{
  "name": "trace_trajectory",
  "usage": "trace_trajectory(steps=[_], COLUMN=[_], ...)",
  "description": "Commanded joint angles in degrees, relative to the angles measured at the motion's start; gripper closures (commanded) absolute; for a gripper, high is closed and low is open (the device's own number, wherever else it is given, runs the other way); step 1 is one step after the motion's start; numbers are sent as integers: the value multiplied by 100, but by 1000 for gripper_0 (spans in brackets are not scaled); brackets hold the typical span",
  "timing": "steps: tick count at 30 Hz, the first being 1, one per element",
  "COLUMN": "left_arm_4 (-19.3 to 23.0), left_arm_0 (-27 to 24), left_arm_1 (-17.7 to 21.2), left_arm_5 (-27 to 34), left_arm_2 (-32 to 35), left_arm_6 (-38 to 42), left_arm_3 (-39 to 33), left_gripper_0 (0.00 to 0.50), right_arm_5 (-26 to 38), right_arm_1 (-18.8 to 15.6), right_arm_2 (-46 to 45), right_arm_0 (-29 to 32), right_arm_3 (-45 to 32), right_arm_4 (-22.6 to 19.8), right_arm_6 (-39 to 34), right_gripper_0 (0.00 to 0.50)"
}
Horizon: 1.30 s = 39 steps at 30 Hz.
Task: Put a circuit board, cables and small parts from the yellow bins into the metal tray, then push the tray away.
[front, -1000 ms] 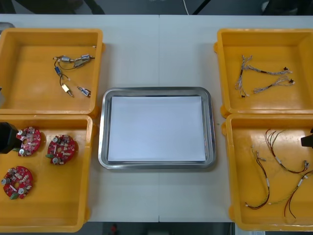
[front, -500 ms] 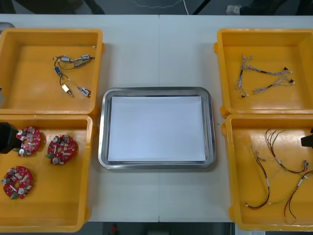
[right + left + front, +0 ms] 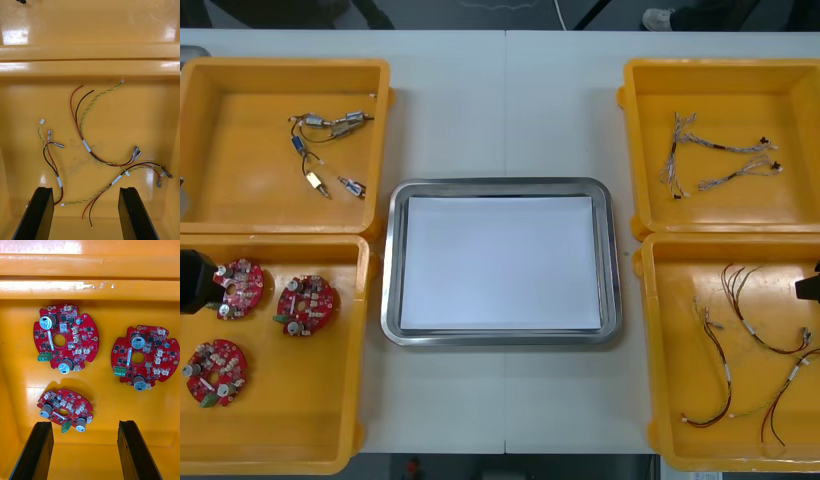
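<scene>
a: left gripper hangs in the near left bin, fingers wide apart, empty; nearest circuit board lies just beyond them.
b: lower squarely, pinch its edges. right gripper hangs spread, empty, over cables. metal tray sits mid-bench.

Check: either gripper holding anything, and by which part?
Nothing held. Left gripper open near the circuit boards; right gripper open near the cables.

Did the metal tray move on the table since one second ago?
No. The tray keeps the same gaps to the yellow bins on both sides.
</scene>
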Motion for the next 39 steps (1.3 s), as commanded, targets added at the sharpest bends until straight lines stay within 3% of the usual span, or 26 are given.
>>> trace_trajectory(steps=[1, 26, 29, 39], left_arm_4=[-13, -13, -13, 75], left_arm_0=[82, 82, 205, 258], left_arm_1=[234, 234, 93, 216], left_arm_5=[32, 32, 32, -193], left_arm_2=[141, 141, 53, 71], left_arm_6=[-259, -259, -259, -338], left_arm_3=[-156, -156, -42, -42], left_gripper_0=[0, 0, 0, 0], right_arm_5=[15, 15, 15, 15], right_arm_1=[-202, -202, 9, -9], right_arm_2=[-147, -147, -50, -41], right_arm_0=[100, 100, 249, 522], right_arm_3=[-171, -171, 31, 22], right_arm_4=[24, 24, 24, 252], right_arm_6=[-28, -28, -46, -81], right_gripper_0=[0, 0, 0, 0])
